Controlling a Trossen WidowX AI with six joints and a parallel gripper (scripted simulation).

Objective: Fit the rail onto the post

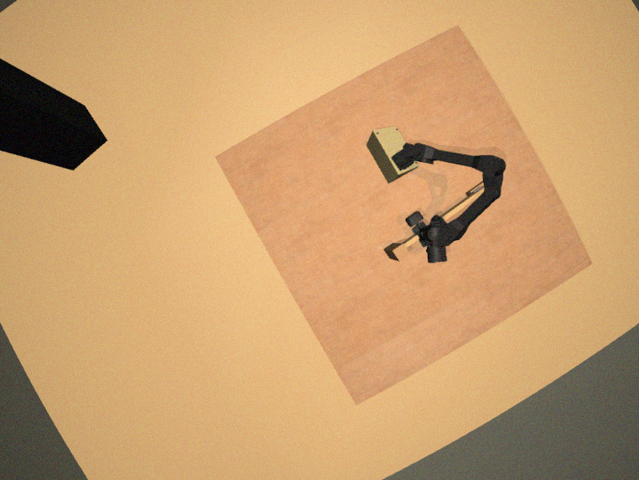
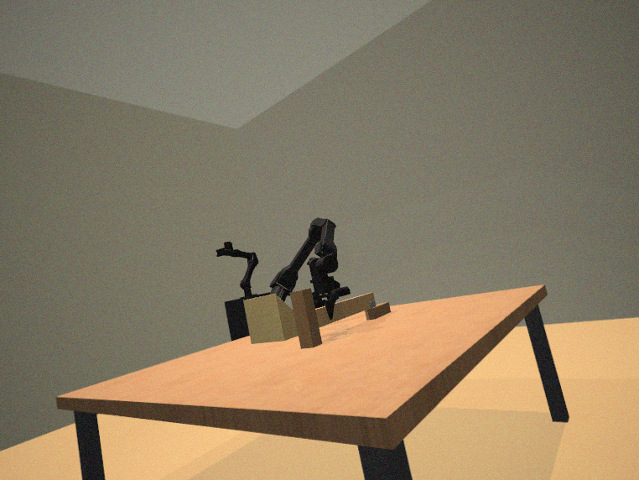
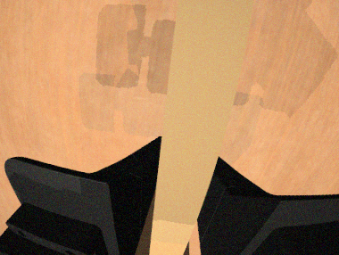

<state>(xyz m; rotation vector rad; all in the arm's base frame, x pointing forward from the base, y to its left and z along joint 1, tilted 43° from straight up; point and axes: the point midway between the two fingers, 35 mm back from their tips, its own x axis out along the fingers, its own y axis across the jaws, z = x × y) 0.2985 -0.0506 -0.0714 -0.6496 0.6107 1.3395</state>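
Note:
The long light wooden rail [image 1: 458, 208] [image 2: 353, 304] [image 3: 205, 89] runs from the low footboard block [image 2: 379, 311] toward the short upright post [image 1: 392, 252] [image 2: 306, 319]. Its far end is at the small grey bracket [image 2: 371, 304] on that block. My gripper [image 3: 179, 145] is shut on the rail near its post end, with one finger on each side. In the exterior view the post covers the rail's near end. The pegs and holes are not visible, so I cannot tell whether the end touches the post or whether the rail is exactly level.
A pale box [image 1: 387, 138] [image 2: 264, 319] carries the arm's base, beside the post and rail. The arm arches over the footboard end of the rail. A second small dark arm [image 2: 250, 263] stands behind the table on a black stand [image 2: 235, 317].

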